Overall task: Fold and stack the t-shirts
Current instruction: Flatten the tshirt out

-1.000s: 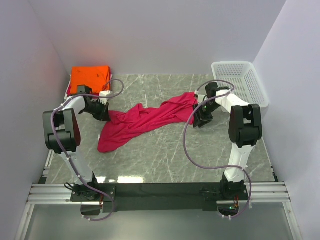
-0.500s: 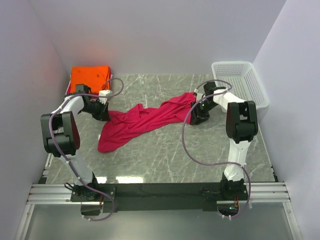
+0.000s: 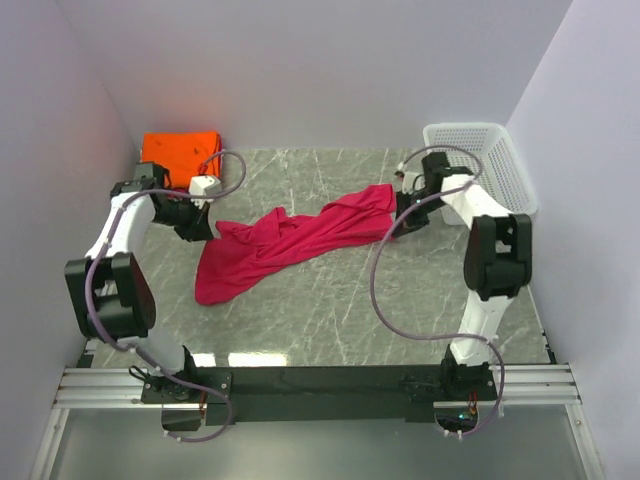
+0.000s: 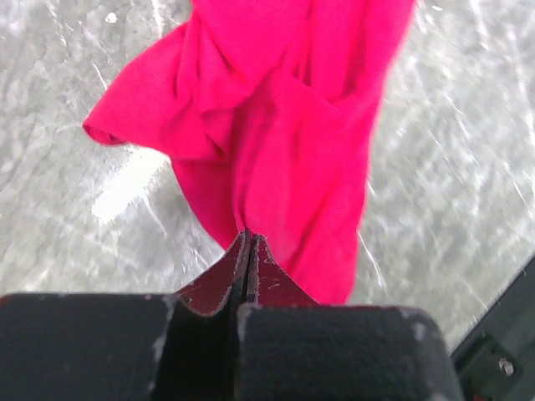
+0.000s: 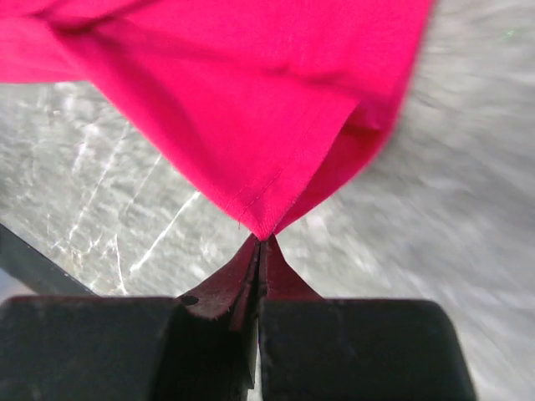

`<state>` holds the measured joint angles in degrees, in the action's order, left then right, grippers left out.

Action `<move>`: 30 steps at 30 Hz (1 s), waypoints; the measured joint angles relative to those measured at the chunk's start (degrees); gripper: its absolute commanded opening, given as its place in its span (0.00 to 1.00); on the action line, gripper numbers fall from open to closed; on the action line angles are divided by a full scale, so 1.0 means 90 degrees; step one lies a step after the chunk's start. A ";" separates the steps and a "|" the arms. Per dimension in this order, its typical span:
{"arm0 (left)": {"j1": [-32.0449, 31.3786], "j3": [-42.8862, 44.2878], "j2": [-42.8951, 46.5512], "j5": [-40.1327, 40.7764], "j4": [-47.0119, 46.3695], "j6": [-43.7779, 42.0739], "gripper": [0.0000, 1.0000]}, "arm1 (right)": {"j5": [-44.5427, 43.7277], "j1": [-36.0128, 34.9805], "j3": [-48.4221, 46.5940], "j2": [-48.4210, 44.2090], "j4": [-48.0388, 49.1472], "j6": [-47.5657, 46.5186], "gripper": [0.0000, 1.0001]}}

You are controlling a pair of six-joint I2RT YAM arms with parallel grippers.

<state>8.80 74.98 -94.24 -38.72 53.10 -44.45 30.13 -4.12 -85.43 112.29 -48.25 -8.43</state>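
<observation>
Now, with the left gripper (image 4: 249, 240) and right gripper (image 5: 259, 244) each pinching the tee (image 3: 290, 240), best draw its ends apart evenly.

Robot lab cell; plain white walls (image 3: 300, 70) enclose a marble-patterned table (image 3: 330, 300); aluminium mounting rail (image 3: 100, 385).
</observation>
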 measured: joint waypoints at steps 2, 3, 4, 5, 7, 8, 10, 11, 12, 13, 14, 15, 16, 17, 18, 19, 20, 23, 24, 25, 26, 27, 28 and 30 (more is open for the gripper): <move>0.0087 0.0000 0.0306 -0.0075 0.0296 -0.0287 0.01 | -0.0041 0.0143 0.0000 -0.0427 -0.0075 -0.0168 0.00; 0.0143 0.0000 0.0457 -0.0131 0.0466 -0.0430 0.01 | -0.0078 0.0226 0.0000 -0.0656 -0.0126 -0.0257 0.00; 0.0204 0.0000 0.0624 -0.0180 0.0704 -0.0639 0.01 | -0.0114 0.0301 0.0000 -0.0865 -0.0182 -0.0367 0.00; 0.0250 0.0000 0.0775 -0.0209 0.0920 -0.0838 0.01 | -0.0155 0.0342 0.0000 -0.1008 -0.0245 -0.0442 0.00; 0.0342 -0.0107 0.1192 -0.0231 0.1350 -0.1387 0.01 | -0.0279 0.0495 0.0007 -0.1265 -0.0396 -0.0634 0.00; 0.0359 -0.0214 0.1392 -0.0209 0.1523 -0.1581 0.00 | -0.0338 0.0554 0.0049 -0.1367 -0.0447 -0.0736 0.00; 0.0357 -0.0622 0.2033 -0.0114 0.1831 -0.2008 0.00 | -0.0478 0.0644 0.0209 -0.1525 -0.0559 -0.0920 0.00; 0.0345 -0.0872 0.2416 -0.0034 0.1979 -0.2203 0.00 | -0.0561 0.0687 0.0313 -0.1593 -0.0644 -0.1039 0.00; 0.0325 -0.1163 0.2878 0.0090 0.2069 -0.2424 0.00 | -0.0651 0.0719 0.0444 -0.1651 -0.0714 -0.1158 0.00; 0.0299 -0.1409 0.3235 0.0243 0.2144 -0.2601 0.00 | -0.0755 0.0743 0.0617 -0.1712 -0.0753 -0.1273 0.00; 0.0243 -0.1734 0.3752 0.0408 0.2198 -0.2849 0.00 | -0.0814 0.0753 0.0767 -0.1761 -0.0801 -0.1367 0.00; 0.0197 -0.2001 0.4223 0.0568 0.2295 -0.3062 0.00 | -0.0903 0.0758 0.0942 -0.1800 -0.0865 -0.1477 0.00; 0.0146 -0.2246 0.4663 0.0729 0.2385 -0.3271 0.00 | -0.0976 0.0767 0.1127 -0.1836 -0.0918 -0.1588 0.00; 0.0073 -0.2480 0.5102 0.0879 0.2465 -0.3492 0.00 | -0.1069 0.0767 0.1299 -0.1860 -0.0993 -0.1702 0.00; 0.0007 -0.2684 0.5530 0.1022 0.2497 -0.3691 0.00 | -0.1146 0.0765 0.1472 -0.1870 -0.1047 -0.1807 0.00; -0.0063 -0.2895 0.5892 0.1149 0.2538 -0.3857 0.00 | -0.1234 0.0765 0.1649 -0.1889 -0.1049 -0.1906 0.00; -0.0180 -0.3123 0.6266 0.1280 0.2569 -0.4022 0.00 | -0.1331 0.0767 0.1838 -0.1902 -0.1073 -0.2018 0.00; -0.0529 -0.3558 0.6946 0.1484 0.2691 -0.4347 0.01 | -0.1593 0.0765 0.2378 -0.1928 -0.1059 -0.2271 0.00; -0.0641 -0.3604 0.7089 0.1506 0.2713 -0.4422 0.00 | -0.1651 0.0765 0.2523 -0.1928 -0.1064 -0.2348 0.00; -0.0746 -0.3623 0.7196 0.1513 0.2710 -0.4483 0.01 | -0.1712 0.0767 0.2635 -0.1928 -0.1071 -0.2407 0.00; -0.0852 -0.3626 0.7283 0.1518 0.2705 -0.4515 0.03 | -0.1741 0.0765 0.2693 -0.1928 -0.1100 -0.2450 0.00; -0.0959 -0.3623 0.7339 0.1503 0.2698 -0.4517 0.03 | -0.1768 0.0767 0.2730 -0.1928 -0.1120 -0.2497 0.00; -0.1059 -0.3623 0.7368 0.1474 0.2703 -0.4503 0.02 | -0.1792 0.0765 0.2744 -0.1928 -0.1120 -0.2538 0.00; -0.1292 -0.3580 0.7361 0.1348 0.2708 -0.4418 0.00 | -0.1851 0.0765 0.2747 -0.1928 -0.1103 -0.2594 0.00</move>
<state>-2.83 42.76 -27.99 -26.59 77.47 -84.20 13.47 2.76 -60.71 94.94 -58.17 -31.77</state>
